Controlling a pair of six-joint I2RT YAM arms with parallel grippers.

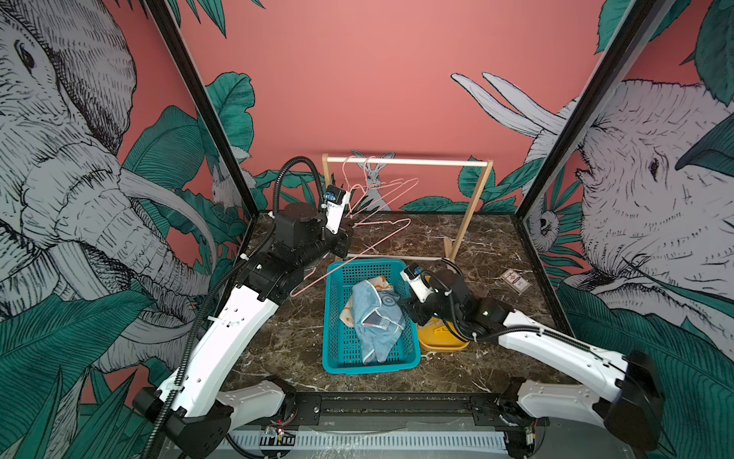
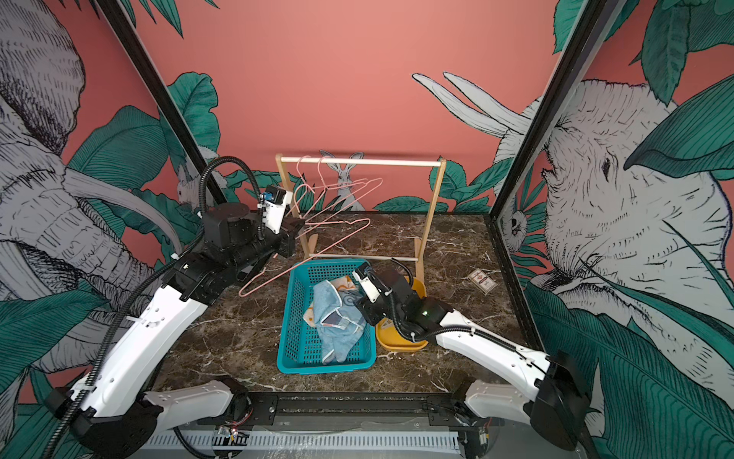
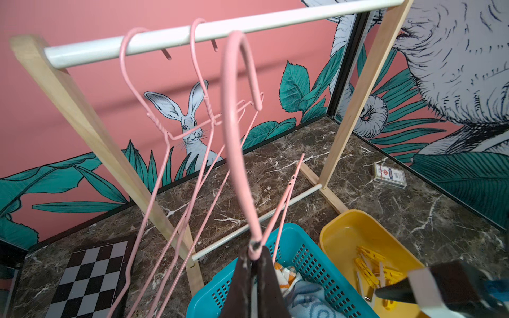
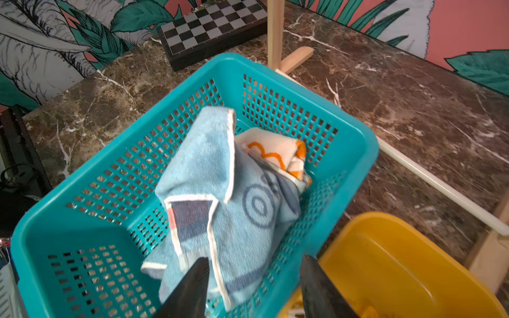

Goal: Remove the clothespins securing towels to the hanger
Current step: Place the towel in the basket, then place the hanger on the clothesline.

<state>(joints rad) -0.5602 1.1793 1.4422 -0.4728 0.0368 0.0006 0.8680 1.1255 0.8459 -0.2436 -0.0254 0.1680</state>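
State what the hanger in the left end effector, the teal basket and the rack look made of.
The hanger: probably metal wire with a smooth pink coating, since it is thin and bent into tight curves. The basket: moulded plastic, slightly glossy teal, with gridded holes in the walls. The rack: pale, bare-looking wood uprights with visible grain; its white crossbar is smooth, painted wood or plastic, unclear which.

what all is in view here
hangers: three, pink, two on rack, one held
rack: one, wood, back of table
basket: one, teal, table middle
towels: at least two, blue and white-orange, in basket
tub: one, yellow, beside basket
clothespins: several, yellow, in tub
card box: one, white, right of rack
chessboard: one, black-white, by rack's left leg
table: one, brown marble, under everything
left pincer: one, black, shut on hanger
right pincer: one, black, open over basket
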